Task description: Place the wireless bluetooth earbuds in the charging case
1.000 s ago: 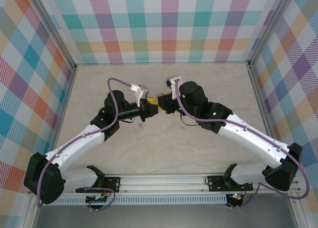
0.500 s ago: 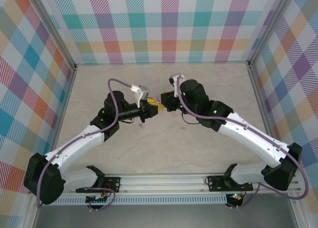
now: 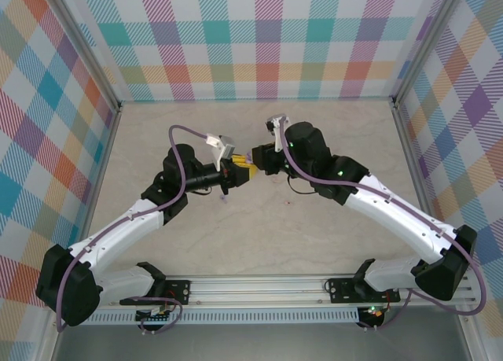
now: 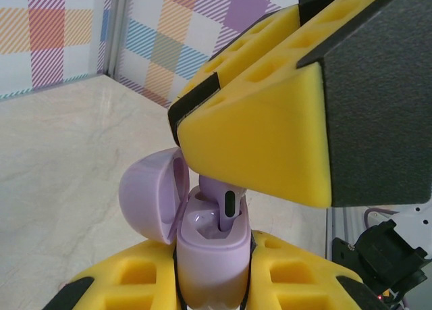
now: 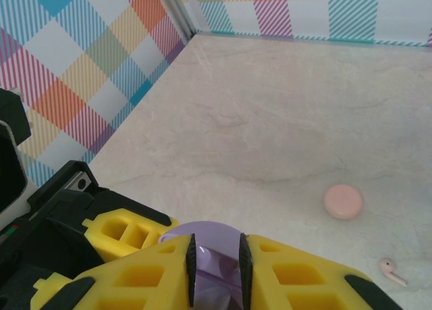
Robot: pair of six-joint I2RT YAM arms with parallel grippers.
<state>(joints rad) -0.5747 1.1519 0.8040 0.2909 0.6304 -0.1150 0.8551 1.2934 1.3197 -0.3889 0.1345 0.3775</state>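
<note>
We reach inward from both sides; left gripper [image 4: 212,286] clamps the open charging case [image 4: 206,252]; purple earbud [image 4: 226,203] stands upright inside; right gripper [image 5: 216,259] grip unclear to us.

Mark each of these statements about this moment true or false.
1. The left gripper grips a purple case whose lid is open. True.
2. A purple earbud stands in that case. True.
3. The pink case is held in the air. False: it lies on the table.
4. Every earbud is stowed. False: a pink earbud lies loose on the table near the pink case.
</note>
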